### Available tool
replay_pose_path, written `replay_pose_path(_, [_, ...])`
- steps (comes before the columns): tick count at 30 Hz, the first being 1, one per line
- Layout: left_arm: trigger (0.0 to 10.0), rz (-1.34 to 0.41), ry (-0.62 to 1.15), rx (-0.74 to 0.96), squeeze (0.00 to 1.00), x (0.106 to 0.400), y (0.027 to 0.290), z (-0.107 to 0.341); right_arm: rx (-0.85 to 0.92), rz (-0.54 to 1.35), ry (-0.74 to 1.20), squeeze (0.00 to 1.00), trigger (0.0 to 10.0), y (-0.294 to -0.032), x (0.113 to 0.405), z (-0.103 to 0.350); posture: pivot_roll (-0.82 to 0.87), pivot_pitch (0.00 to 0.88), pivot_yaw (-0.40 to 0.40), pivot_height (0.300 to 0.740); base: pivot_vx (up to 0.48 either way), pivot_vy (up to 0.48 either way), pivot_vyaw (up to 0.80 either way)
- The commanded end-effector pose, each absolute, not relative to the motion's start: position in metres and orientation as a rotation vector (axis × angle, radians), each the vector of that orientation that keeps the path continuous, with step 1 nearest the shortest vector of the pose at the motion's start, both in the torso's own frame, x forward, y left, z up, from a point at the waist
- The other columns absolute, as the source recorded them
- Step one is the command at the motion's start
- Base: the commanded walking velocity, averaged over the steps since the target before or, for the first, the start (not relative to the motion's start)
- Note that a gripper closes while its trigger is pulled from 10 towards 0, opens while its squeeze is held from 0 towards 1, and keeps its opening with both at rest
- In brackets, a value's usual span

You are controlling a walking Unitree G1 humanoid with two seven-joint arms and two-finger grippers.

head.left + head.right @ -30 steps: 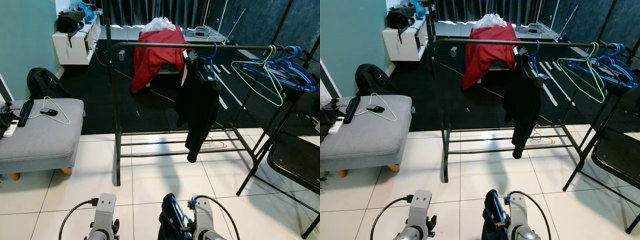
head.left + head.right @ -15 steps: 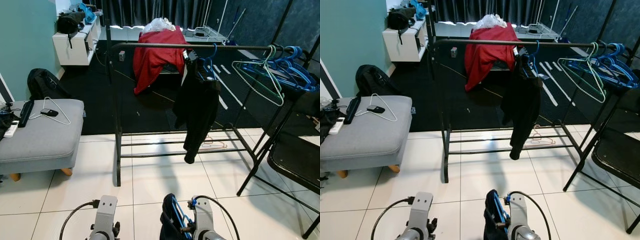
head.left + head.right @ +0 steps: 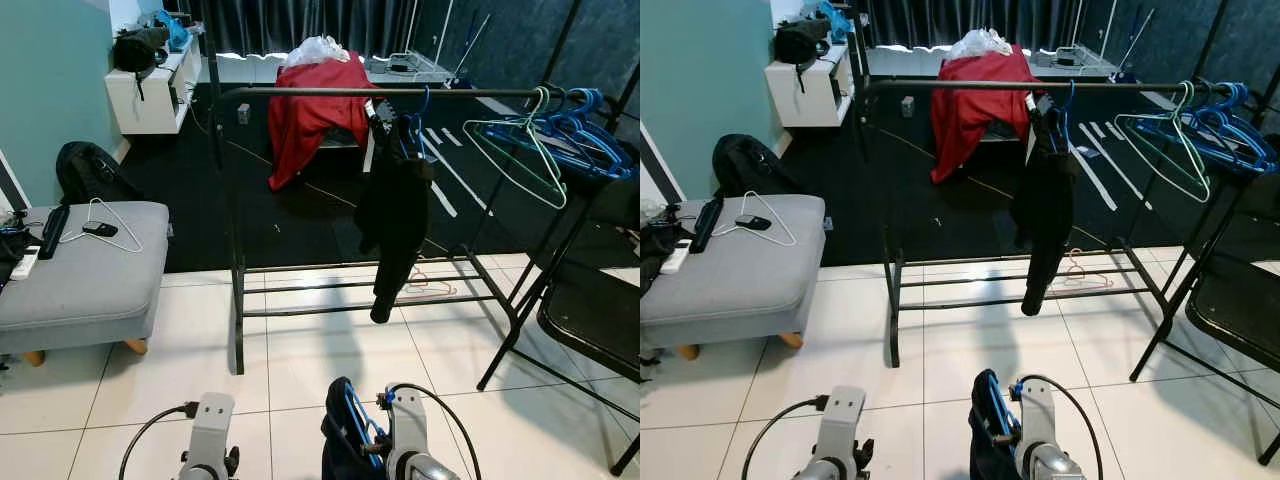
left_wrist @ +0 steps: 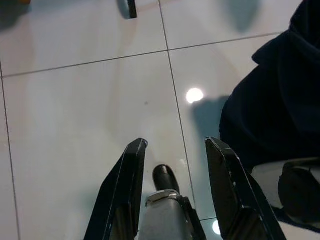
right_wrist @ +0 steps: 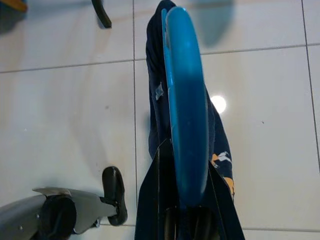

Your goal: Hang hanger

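- The robot stands on white floor tiles (image 3: 330,360) facing a black clothes rail (image 3: 300,91). Compared with half a second ago the rail sits a touch lower and nearer in the head views, so the camera has crept forward; the black garment on the rail has turned a little.
- The right gripper (image 5: 182,220) is low at the robot's front, its fingers clenched on a blue hanger (image 5: 185,105) that carries a dark navy garment (image 5: 152,100). In the head view the same hanger (image 3: 355,425) shows beside the right arm, as it did a second ago, well short of the rail.
- The left gripper (image 4: 175,165) hangs over bare tile, its fingers (image 4: 127,185) spread apart and holding nothing.
- On the rail hang a black garment (image 3: 395,225) near the middle and a cluster of empty blue and green hangers (image 3: 545,125) at the robot's right end; a red cloth (image 3: 315,110) lies behind.
- A grey ottoman (image 3: 85,270) stands to the left, and a black folding chair (image 3: 590,320) to the right.
- Judgement: the task is in its approach phase; the hanger must next be lifted up to the free stretch of rail left of the black garment.
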State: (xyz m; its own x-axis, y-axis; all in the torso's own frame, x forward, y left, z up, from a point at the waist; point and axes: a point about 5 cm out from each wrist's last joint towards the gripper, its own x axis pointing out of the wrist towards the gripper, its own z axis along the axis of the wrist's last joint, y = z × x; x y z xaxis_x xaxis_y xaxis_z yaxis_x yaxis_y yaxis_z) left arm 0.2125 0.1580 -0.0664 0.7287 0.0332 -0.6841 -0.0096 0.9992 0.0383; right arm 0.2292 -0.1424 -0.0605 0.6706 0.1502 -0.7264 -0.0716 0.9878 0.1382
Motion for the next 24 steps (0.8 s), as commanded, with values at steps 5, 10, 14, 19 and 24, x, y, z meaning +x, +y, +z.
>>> replay_pose_path(5, [10.0,0.07,0.771,0.018,0.0,0.205,0.17,-0.07,0.178,0.113,0.805,0.0,10.0,-0.14,0.227,-0.061,-0.05,0.046,-0.066,0.74,0.0,0.0,0.0])
replay_pose_path(10, [10.0,0.076,0.788,0.018,0.0,0.194,0.167,-0.075,0.183,0.094,0.841,0.0,10.0,-0.144,0.214,-0.069,-0.05,0.062,-0.084,0.74,0.0,0.0,0.0])
replay_pose_path(14, [10.0,0.064,0.812,0.023,0.0,0.188,0.163,-0.079,0.175,0.111,0.87,0.0,10.0,-0.142,0.21,-0.072,-0.03,0.078,-0.096,0.74,0.0,0.0,0.0])
replay_pose_path(19, [10.0,0.063,0.819,0.004,0.0,0.184,0.159,-0.081,0.171,0.097,0.896,0.0,10.0,-0.146,0.206,-0.074,-0.03,0.086,-0.115,0.74,0.0,0.0,0.0])
replay_pose_path(24, [10.0,0.089,0.82,-0.013,0.0,0.182,0.158,-0.082,0.193,0.056,0.9,0.0,10.0,-0.153,0.204,-0.075,-0.04,0.097,-0.121,0.74,0.0,0.0,0.0])
